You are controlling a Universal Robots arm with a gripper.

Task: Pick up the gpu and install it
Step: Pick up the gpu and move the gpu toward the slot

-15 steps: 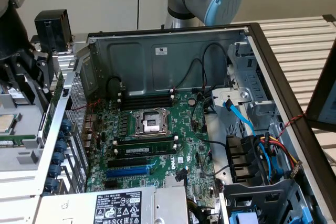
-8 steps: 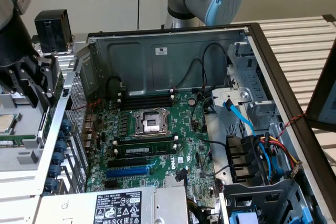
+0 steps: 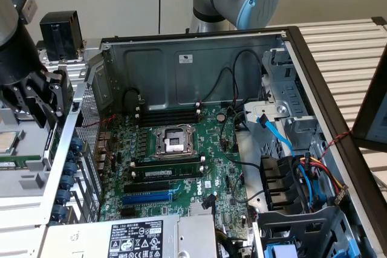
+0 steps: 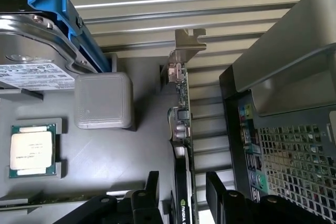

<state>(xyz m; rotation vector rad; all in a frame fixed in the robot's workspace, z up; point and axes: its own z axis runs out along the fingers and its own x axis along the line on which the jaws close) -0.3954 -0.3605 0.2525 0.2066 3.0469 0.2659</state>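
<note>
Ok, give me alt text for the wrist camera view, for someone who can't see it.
The open claw straddles the gpu, which stands on edge on a grey tray. A processor chip and a hard drive lie on the tray too; the computer case stands alongside.

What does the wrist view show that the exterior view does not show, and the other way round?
Wrist view: a hard drive and a grey box. Exterior view: the motherboard, its CPU socket and blue cables. Both: the gripper, the gpu standing on edge, the loose CPU and the computer case.
</note>
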